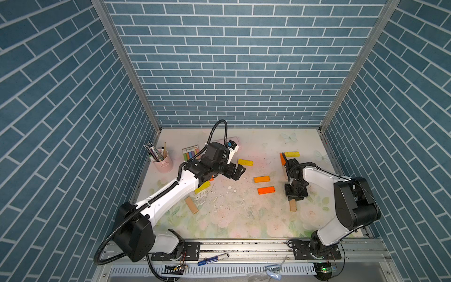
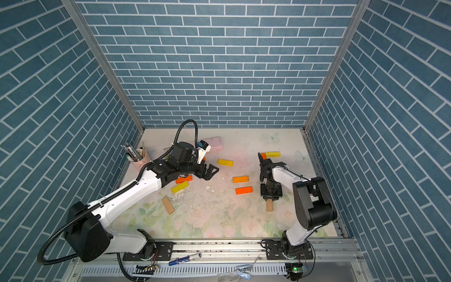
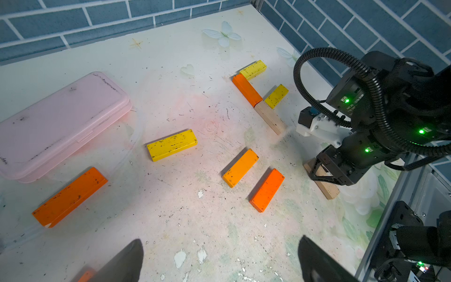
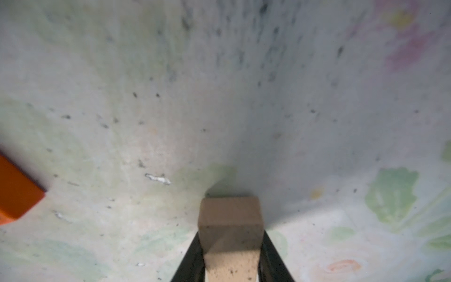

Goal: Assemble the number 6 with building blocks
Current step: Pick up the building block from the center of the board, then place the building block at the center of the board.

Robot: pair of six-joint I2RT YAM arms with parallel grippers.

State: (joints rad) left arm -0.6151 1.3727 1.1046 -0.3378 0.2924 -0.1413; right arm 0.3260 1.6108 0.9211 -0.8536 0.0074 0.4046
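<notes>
Right tool (image 4: 230, 246) pinches a tan block (image 4: 230, 212) low on the worktop (image 1: 231, 219), near four joined blocks (image 3: 247, 90) at the far right. Left tool (image 1: 238, 172) hangs spread. Loose blocks (image 1: 261, 179) remain; the 6 looks about half built.

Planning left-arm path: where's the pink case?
In a top view, the pink case lies flat at the back, left of centre, just beyond the left gripper; an orange block lies beside it.

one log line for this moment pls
phase: grasp | right gripper: closed on tan block, block flat on table | left gripper: open, empty, above table | number 6: unfinished
</notes>
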